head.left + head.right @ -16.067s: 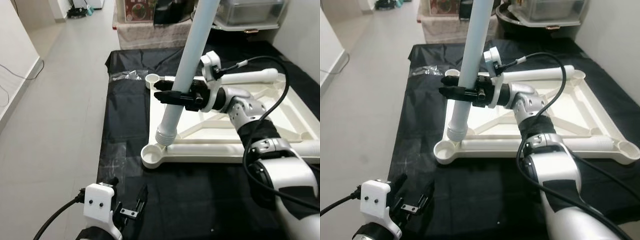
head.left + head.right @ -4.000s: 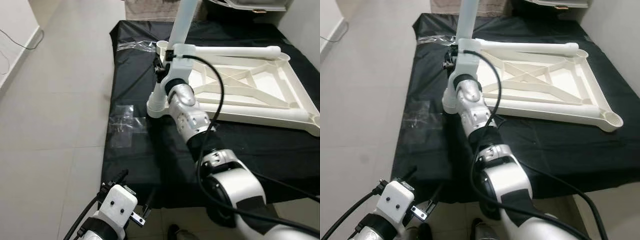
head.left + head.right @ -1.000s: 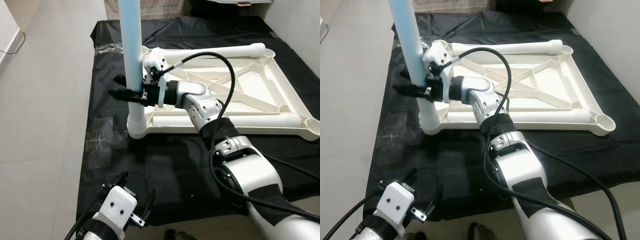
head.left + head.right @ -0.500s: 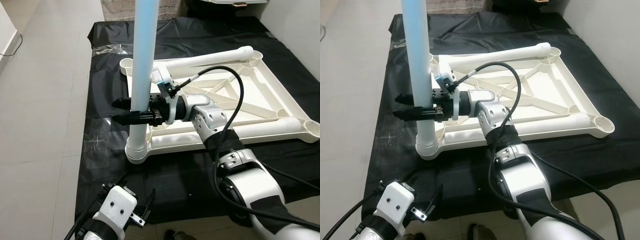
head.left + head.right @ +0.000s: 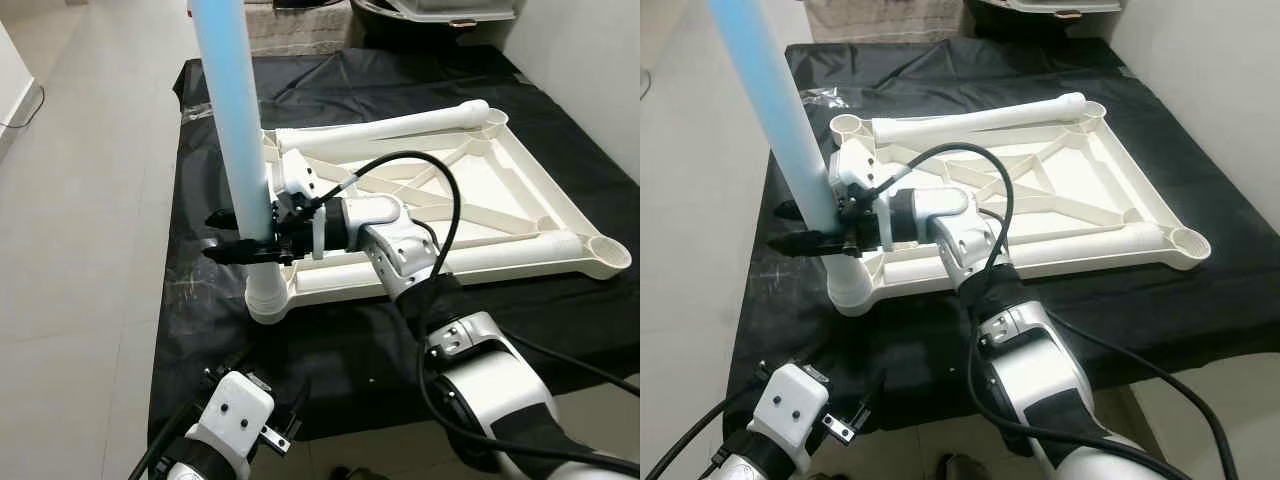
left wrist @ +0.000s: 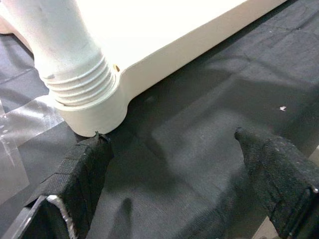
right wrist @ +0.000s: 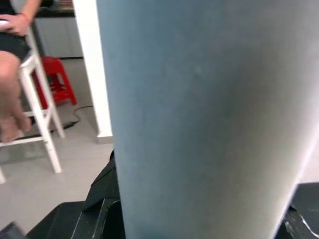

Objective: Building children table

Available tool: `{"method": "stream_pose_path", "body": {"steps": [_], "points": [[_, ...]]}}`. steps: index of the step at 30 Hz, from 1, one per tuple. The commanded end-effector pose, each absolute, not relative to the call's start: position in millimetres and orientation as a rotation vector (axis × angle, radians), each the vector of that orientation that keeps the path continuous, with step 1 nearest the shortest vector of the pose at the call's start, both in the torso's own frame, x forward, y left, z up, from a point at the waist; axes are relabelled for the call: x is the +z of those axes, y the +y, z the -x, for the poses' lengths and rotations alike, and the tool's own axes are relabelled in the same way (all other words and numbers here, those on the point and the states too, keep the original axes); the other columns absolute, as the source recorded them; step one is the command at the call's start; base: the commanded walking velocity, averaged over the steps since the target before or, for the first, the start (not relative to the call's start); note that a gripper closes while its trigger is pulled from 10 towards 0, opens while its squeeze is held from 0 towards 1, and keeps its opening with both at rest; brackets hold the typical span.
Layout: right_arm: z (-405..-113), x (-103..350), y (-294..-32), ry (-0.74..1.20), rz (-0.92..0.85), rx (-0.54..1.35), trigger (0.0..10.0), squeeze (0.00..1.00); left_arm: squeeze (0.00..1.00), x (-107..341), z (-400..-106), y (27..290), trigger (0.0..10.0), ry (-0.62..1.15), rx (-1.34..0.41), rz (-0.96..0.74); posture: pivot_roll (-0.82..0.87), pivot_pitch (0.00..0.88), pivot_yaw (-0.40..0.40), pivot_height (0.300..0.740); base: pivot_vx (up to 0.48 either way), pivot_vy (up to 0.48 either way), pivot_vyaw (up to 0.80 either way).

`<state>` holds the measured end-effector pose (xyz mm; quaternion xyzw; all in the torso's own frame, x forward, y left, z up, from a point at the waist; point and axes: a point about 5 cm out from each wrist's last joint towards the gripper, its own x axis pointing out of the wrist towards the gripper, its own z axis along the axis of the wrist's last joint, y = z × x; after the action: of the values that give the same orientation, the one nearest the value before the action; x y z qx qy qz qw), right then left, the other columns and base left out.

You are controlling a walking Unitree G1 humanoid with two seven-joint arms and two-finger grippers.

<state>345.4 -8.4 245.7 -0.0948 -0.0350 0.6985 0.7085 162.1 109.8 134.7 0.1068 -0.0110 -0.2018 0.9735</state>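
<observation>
The right gripper (image 5: 243, 236) clamps the upright table leg (image 5: 236, 150), arm stretched left across the upturned tabletop (image 5: 520, 235); the leg stands in its near-left corner socket. Left gripper (image 6: 174, 184) hangs spread above the black sheet (image 5: 340, 350).

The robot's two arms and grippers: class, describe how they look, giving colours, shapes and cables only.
The right arm is silver metal with rounded joints, black bands and a white lower shell. A black cable loops over it. Its right gripper has two long black fingers. The left gripper has black fingers too, on a white boxy block with two small dark holes and a black cable.
</observation>
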Motion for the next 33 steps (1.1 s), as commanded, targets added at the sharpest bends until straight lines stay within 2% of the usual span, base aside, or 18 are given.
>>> {"method": "stream_pose_path", "body": {"steps": [1, 4, 8, 9, 19, 24, 25, 26, 27, 33], "points": [[-347.8, 184.5, -17.7, 0.245, 0.228, 1.440, 10.0, 0.00, 0.00, 131.2, -159.6, 109.1, 10.0, -0.001, -0.416, -0.211, 0.06, 0.255, -0.071, 0.740, 0.000, 0.000, 0.00], [-357.2, 179.7, -18.1, 0.244, 0.159, 1.240, 10.0, 0.00, 0.00, 131.1, -159.4, 109.1, 10.0, 0.000, -0.416, -0.211, 0.06, 0.255, -0.071, 0.740, 0.000, 0.000, 0.00], [-361.4, 177.1, -20.4, 0.263, 0.116, 1.152, 10.0, 0.00, 0.00, 130.8, -159.3, 108.9, 10.0, 0.001, -0.417, -0.210, 0.06, 0.249, -0.072, 0.740, 0.000, 0.000, 0.00], [-367.9, 176.5, -24.9, 0.253, 0.073, 1.020, 10.0, 0.00, 0.00, 130.5, -159.1, 108.4, 10.0, 0.001, -0.420, -0.210, 0.06, 0.246, -0.070, 0.740, 0.000, 0.000, 0.00], [-366.0, 181.6, -23.3, 0.143, 0.012, 0.867, 10.0, 0.00, 0.00, 130.3, -158.5, 108.3, 10.0, 0.002, -0.422, -0.209, 0.06, 0.246, -0.070, 0.740, 0.000, 0.000, 0.00], [-367.2, 177.0, -25.5, 0.138, -0.046, 0.559, 10.0, 0.00, 0.00, 130.1, -157.9, 108.7, 10.0, 0.003, -0.423, -0.208, 0.06, 0.240, -0.068, 0.740, 0.000, 0.000, 0.00], [-367.2, 177.0, -25.5, 0.138, -0.046, 0.559, 10.0, 0.00, 0.00, 130.1, -157.9, 108.7, 10.0, 0.003, -0.423, -0.208, 0.06, 0.240, -0.068, 0.740, 0.000, 0.000, 0.00], [-368.1, 176.9, -26.2, 0.125, -0.062, 0.457, 10.0, 0.00, 0.00, 130.1, -158.1, 108.6, 10.0, 0.003, -0.425, -0.209, 0.06, 0.240, -0.068, 0.740, 0.000, 0.000, 0.00], [-368.1, 176.9, -26.2, 0.125, -0.062, 0.457, 10.0, 0.00, 0.00, 130.1, -158.1, 108.6, 10.0, 0.003, -0.425, -0.209, 0.06, 0.240, -0.068, 0.740, 0.000, 0.000, 0.00], [-368.9, 179.6, -22.9, 0.108, -0.050, 0.188, 10.0, 0.00, 0.00, 130.1, -158.3, 108.7, 10.0, 0.003, -0.424, -0.209, 0.06, 0.240, -0.068, 0.740, 0.000, 0.000, 0.00]]}}
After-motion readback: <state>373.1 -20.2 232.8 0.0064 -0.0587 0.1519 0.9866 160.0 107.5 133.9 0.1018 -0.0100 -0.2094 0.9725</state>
